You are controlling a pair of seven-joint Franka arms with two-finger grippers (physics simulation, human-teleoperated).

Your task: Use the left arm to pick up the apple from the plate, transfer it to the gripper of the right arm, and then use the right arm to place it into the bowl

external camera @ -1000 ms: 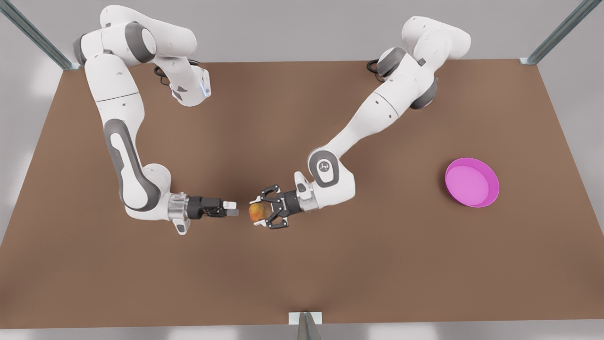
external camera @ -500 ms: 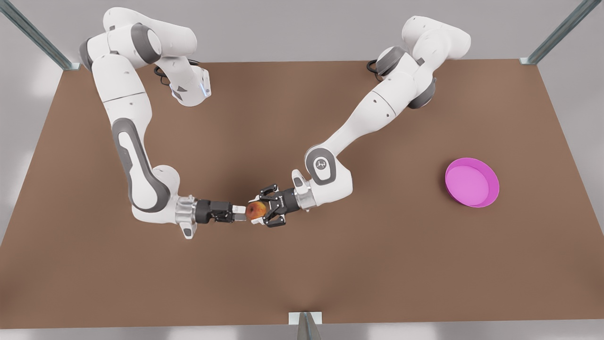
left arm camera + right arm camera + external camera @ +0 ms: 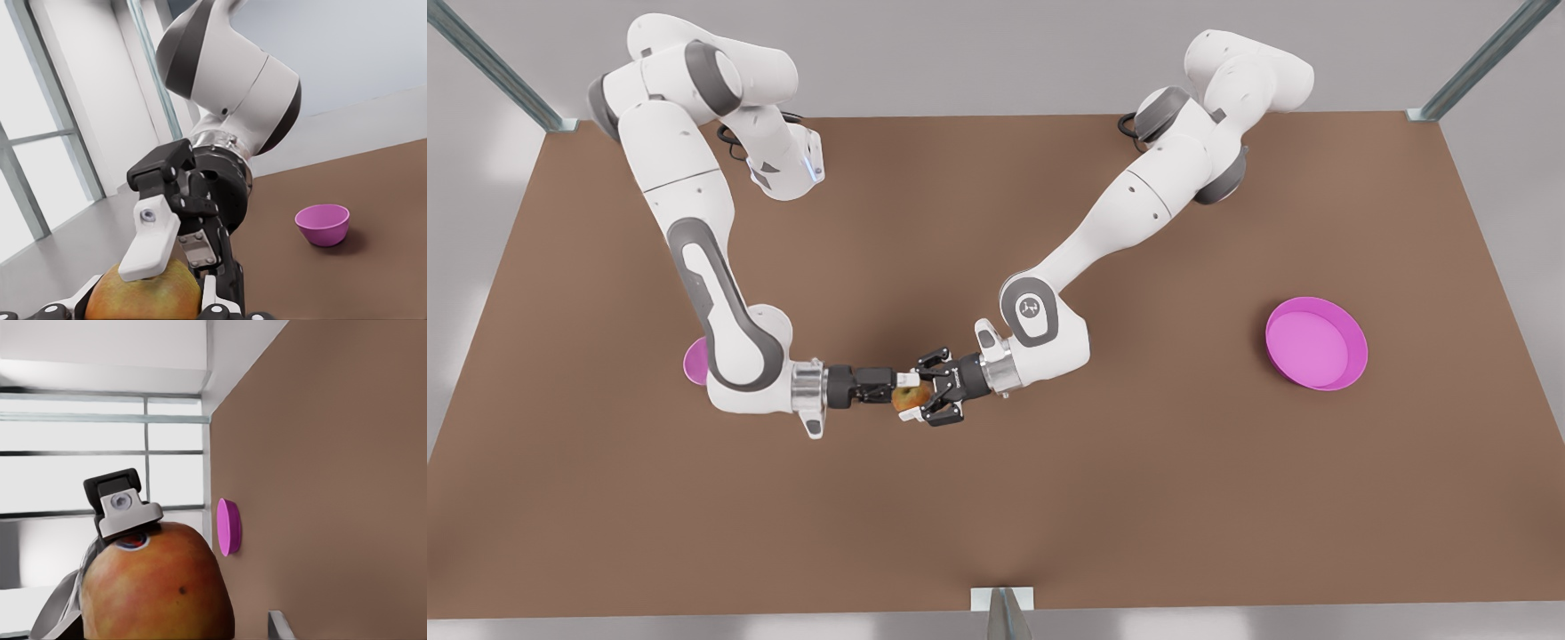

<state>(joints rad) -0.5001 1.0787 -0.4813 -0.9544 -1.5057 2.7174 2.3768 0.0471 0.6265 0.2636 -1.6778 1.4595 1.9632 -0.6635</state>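
Observation:
The apple (image 3: 907, 397) hangs above the middle of the table, between the two grippers that meet there. My left gripper (image 3: 918, 402), on the arm at the front view's right, is shut on it. My right gripper (image 3: 889, 391) comes in from the front view's left and stands open around the apple's other side. One of its white fingers (image 3: 150, 237) lies against the apple (image 3: 143, 293). That finger (image 3: 123, 510) also rests on the apple (image 3: 157, 583) in the left wrist view. The bowl (image 3: 694, 360) peeks out behind the right arm's elbow. The plate (image 3: 1316, 343) stands bare at the front view's right.
The bowl (image 3: 323, 225) stands upright on the brown table, beyond the right arm's wrist. The plate (image 3: 227, 527) shows edge-on far behind the apple. A metal bracket (image 3: 1003, 604) sits at the table's near edge, and frame posts stand at the far corners.
My right arm has moved toward the front view's right until its gripper reached around the apple. The left gripper drifted slightly toward it with the apple, and the bowl came into sight behind the right arm.

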